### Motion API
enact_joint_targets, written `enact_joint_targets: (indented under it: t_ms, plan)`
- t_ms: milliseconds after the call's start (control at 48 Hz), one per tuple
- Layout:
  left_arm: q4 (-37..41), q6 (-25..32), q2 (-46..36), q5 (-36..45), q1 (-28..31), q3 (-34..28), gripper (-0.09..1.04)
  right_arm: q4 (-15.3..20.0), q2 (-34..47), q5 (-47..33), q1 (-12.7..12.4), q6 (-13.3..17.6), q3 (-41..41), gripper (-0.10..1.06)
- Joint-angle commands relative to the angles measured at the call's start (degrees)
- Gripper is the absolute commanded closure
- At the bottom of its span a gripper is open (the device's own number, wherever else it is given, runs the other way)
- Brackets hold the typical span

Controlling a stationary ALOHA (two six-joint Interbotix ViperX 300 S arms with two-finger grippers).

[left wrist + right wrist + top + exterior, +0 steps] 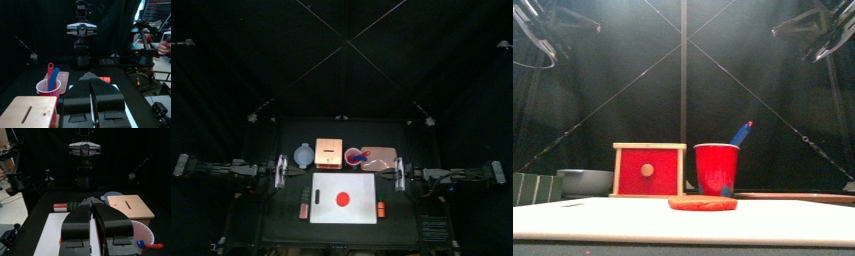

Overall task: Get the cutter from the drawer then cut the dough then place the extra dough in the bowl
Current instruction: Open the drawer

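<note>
Red dough [341, 198] lies flat in the middle of the board [325, 215], uncut. The cutter is not in sight; I take it to be inside the box [330, 152], which stands behind the board between the bowl [587, 182] and the cup [716, 168], its drawer [631, 160] closed and facing the front. The left gripper [281, 172] hangs to the left of the board and the right gripper [401, 175] to its right, both near its back corners; each has its jaws pressed together and holds nothing. The step in hand looks to be opening the drawer. To do it well, one gripper should part its jaws, come in low over the board and close squarely on the knob [647, 170], then pull straight toward the front. The box seems light and may slide along, so the other gripper would do well to steady it from the top or side, clear of the cup just beside it
</note>
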Motion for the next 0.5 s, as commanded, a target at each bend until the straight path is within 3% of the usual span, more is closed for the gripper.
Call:
enact_joint_targets:
  t_ms: [21,271,396,500]
  plan:
    - [-1.2,-0.2,4.4,-5.5,0.5,-0.9,0.86,-1.1,3.0,-0.4,-1.1,-0.5,-2.5,1.04]
    - [-8.2,-0.7,14.2,-17.1,-0.4,-0.8,0.82,-10.5,18.6,-3.7,-4.4,-0.4,-11.5,1.04]
    - [-14.6,-0.7,19.4,-22.1,-1.7,-0.3,0.77,-15.6,28.1,-7.6,-7.2,-0.4,-17.5,1.04]
    - [-21.6,-0.8,23.8,-23.7,-1.8,0.3,0.74,-18.0,35.4,-10.6,-10.5,-0.3,-21.6,1.04]
